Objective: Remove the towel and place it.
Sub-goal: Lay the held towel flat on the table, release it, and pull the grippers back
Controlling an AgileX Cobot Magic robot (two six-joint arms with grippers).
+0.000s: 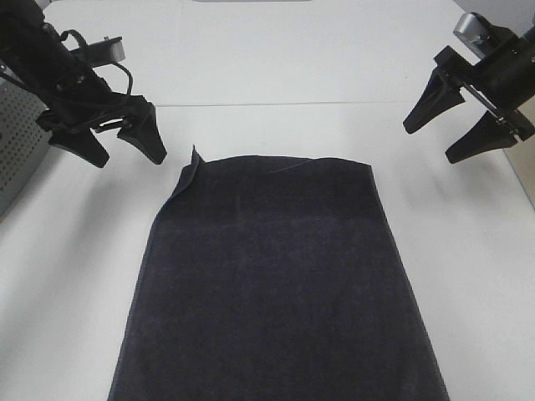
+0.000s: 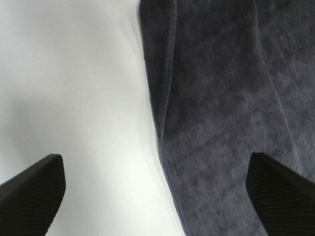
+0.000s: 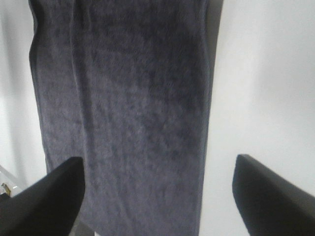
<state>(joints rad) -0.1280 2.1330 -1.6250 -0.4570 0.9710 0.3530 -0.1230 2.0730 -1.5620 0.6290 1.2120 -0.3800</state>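
We find the towel [image 1: 276, 276] flat on the table [image 1: 476, 251]. Left gripper [image 1: 129, 159] at its 10 o'clock, right gripper [image 1: 430, 144] at 2 o'clock: both gaping, empty.

Looking down through wide-spread left gripper [image 2: 155, 164] at hemmed edge of dark towel [image 2: 231, 98] on white table [image 2: 69, 88], one fingertip [image 2: 34, 191] over bare surface, other over cloth.

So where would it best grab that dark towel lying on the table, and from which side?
Probably the far left corner of the towel. It curls up off the table while the rest lies flat, so a finger can get under it. The left gripper hangs open close by and could come down from above, one finger each side of the fold.
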